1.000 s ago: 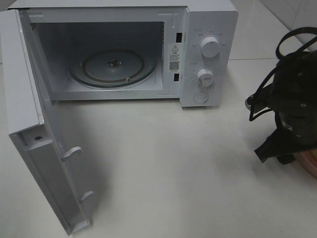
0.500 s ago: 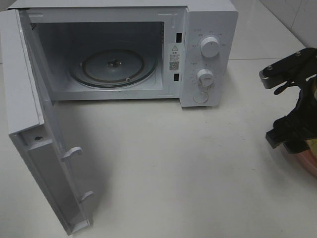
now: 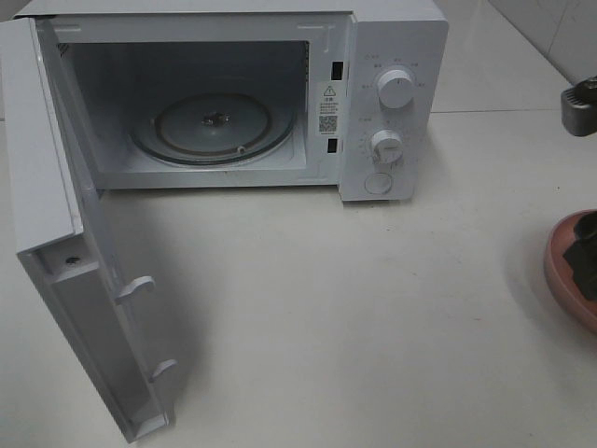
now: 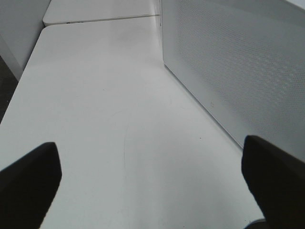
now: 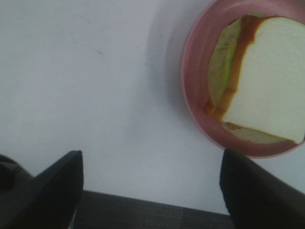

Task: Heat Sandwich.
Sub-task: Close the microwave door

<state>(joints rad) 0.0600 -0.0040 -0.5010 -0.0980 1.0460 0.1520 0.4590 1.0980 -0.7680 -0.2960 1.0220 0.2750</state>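
Sandwich (image 5: 259,83) lies on a pink plate (image 5: 193,112) at the bench's (image 3: 373,317) right edge. Right gripper (image 5: 150,186) hovers beside the plate, jaws apart and empty. Left gripper (image 4: 152,176) is spread wide over bare bench by the microwave (image 3: 387,93), whose door (image 3: 56,233) stands open.

A white microwave (image 3: 233,93) is seen at the far side of the white tabletop (image 3: 354,317), its door (image 3: 65,261) swung wide open toward the near left. A round glass turntable (image 3: 213,126) is seen inside the cavity. Two white knobs (image 3: 396,91) are stacked on the right-hand control panel, with a round button (image 3: 378,183) below them. A pink plate (image 3: 565,271) is seen at the right edge of the tabletop.
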